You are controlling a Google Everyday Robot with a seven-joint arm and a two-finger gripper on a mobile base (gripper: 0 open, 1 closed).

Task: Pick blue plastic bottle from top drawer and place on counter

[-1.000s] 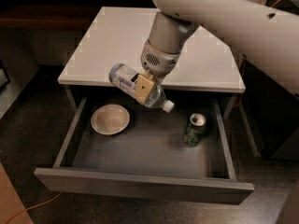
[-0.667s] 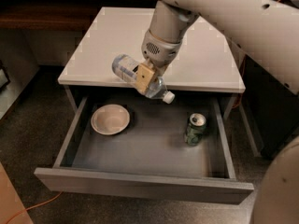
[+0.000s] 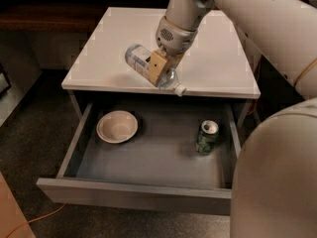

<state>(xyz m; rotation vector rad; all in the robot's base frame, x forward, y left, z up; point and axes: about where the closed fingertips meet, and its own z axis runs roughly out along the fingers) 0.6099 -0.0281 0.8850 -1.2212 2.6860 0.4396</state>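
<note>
Gripper (image 3: 159,74) has its fingers clamped on the blue plastic bottle (image 3: 137,58), held tilted over the front edge of the white tabletop (image 3: 109,48), cap end lower, above the open top drawer (image 3: 133,195). Bottle's pale label: print can't be read. In drawer: beige bowl (image 3: 117,126) on left, green can (image 3: 207,137) on right, lettering also unreadable
</note>
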